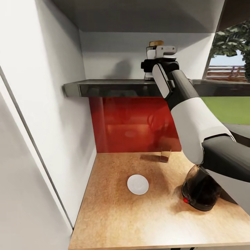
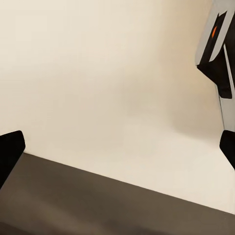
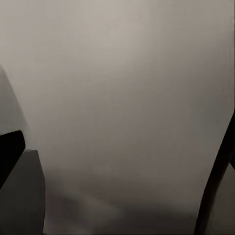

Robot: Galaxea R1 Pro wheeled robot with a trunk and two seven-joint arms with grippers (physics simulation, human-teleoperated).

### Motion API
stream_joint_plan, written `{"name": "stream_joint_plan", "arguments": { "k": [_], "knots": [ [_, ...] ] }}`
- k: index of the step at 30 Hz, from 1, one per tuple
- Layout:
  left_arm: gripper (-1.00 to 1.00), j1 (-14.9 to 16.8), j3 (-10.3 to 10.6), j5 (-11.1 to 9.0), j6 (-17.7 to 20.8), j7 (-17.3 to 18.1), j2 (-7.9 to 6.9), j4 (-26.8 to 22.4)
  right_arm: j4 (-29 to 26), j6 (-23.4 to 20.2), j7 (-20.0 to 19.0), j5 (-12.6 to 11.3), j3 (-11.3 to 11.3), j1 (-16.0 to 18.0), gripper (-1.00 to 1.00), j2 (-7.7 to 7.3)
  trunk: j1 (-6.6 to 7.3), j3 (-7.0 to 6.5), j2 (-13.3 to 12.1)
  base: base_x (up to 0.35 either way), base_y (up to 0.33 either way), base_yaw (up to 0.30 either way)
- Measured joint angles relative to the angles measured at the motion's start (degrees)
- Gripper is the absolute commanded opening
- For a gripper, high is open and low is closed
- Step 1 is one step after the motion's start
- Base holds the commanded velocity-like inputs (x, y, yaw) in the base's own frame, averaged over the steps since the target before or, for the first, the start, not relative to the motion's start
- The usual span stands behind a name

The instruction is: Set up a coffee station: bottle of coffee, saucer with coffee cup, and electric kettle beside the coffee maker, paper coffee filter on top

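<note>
I saw even, soft light on the wooden counter (image 1: 139,215), with daylight showing outside at the right. The red back panel (image 1: 135,125) carried a glossy sheen and hazy reflections. Faint shadows lay beside the saucer (image 1: 138,184). Both wrist pictures were flat, nearly featureless, the right one dim.

Kitchen: wooden countertop (image 1: 121,222), red backsplash (image 1: 132,125)

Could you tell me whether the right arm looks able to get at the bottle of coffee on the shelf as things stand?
Probably yes: the right arm already reaches up to the shelf, its wrist right in front of the bottle of coffee, with nothing visible between them.
</note>
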State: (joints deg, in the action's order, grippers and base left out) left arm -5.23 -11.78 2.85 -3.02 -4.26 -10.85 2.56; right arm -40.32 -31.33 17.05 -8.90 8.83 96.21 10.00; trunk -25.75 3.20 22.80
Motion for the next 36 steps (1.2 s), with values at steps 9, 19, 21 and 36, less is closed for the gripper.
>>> {"name": "stream_joint_plan", "arguments": {
  "k": [9, 19, 21, 36],
  "knots": [
    [1.0, 0.0, 0.01, 0.01, -0.04, 0.0, 0.02, -0.04, 1.8, -0.04, 0.01, 0.52, 0.03, 0.02, -1.0, 0.0, 0.01, -0.02, 0.03, 0.001, 0.0, 0.0],
    [1.0, 0.0, 0.01, 0.01, -0.05, 0.0, 0.05, 0.01, 1.37, 0.07, -0.04, -0.16, 0.01, -0.03, -1.0, 0.0, 0.0, 0.0, 0.0, 0.0, 0.0, 0.0],
    [1.0, 0.0, 0.0, 0.01, -0.03, 0.0, 0.05, 0.02, 1.3, 0.07, -0.03, -0.17, 0.04, -0.03, -1.0, 0.0, 0.0, 0.0, 0.0, 0.0, 0.0, 0.0],
    [1.0, 0.0, 0.02, 0.01, -0.02, 0.0, 0.05, 0.0, -8.49, -6.68, 0.16, -0.13, 0.04, -0.02, -1.0, 0.0, 0.0, 0.0, 0.01, 0.0, 0.0, 0.0]
  ]
}}
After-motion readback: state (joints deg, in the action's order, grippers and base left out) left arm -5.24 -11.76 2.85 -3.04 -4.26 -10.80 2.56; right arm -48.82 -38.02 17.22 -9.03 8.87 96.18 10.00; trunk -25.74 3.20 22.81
